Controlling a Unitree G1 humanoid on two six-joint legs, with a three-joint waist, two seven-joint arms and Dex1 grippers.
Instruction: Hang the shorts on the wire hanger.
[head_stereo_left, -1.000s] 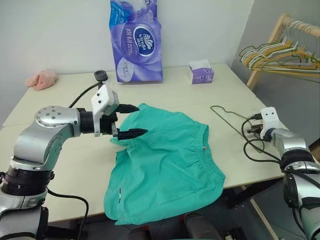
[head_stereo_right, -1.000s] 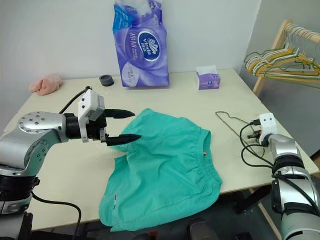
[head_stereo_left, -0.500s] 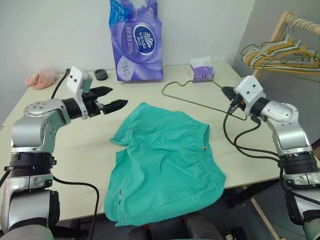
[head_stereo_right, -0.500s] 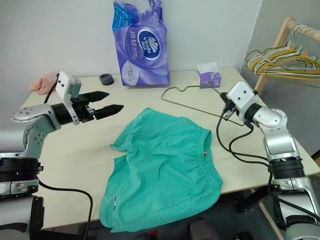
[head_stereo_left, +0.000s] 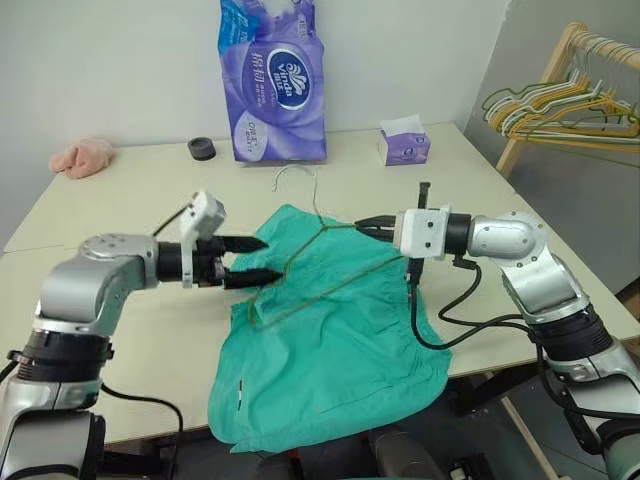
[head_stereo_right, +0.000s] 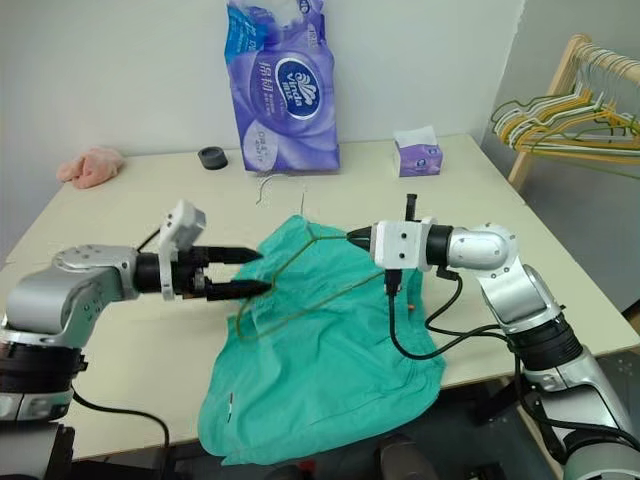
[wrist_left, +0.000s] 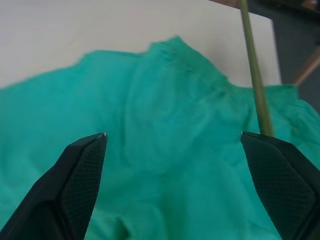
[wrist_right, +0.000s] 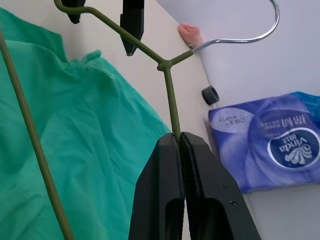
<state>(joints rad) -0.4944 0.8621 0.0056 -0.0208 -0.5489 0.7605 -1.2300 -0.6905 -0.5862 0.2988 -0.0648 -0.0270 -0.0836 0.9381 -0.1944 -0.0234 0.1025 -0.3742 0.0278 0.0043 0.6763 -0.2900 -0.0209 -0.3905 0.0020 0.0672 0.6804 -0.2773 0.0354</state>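
The teal shorts (head_stereo_left: 330, 330) lie flat on the table (head_stereo_left: 130, 200), their lower part drooping over the front edge. My right gripper (wrist_right: 180, 136) is shut on one arm of the wire hanger (head_stereo_left: 321, 224) and holds it just above the shorts, hook (head_stereo_left: 295, 176) pointing away from me. My left gripper (head_stereo_left: 268, 258) hovers open at the shorts' left edge. The hanger's other arm runs close past one of its fingertips (wrist_left: 260, 142); whether they touch I cannot tell. Only teal fabric lies between the left fingers.
A purple tissue pack (head_stereo_left: 272, 80), a black ring (head_stereo_left: 201, 149) and a small tissue box (head_stereo_left: 404, 146) stand at the table's back. A pink cloth lump (head_stereo_left: 82, 157) lies far left. A wooden rack with bunched hangers (head_stereo_left: 560, 100) stands off the right.
My right gripper has swung left with the hanger and turned it, bringing it over the shorts. My left gripper came down a little beside the shorts' left edge, still open.
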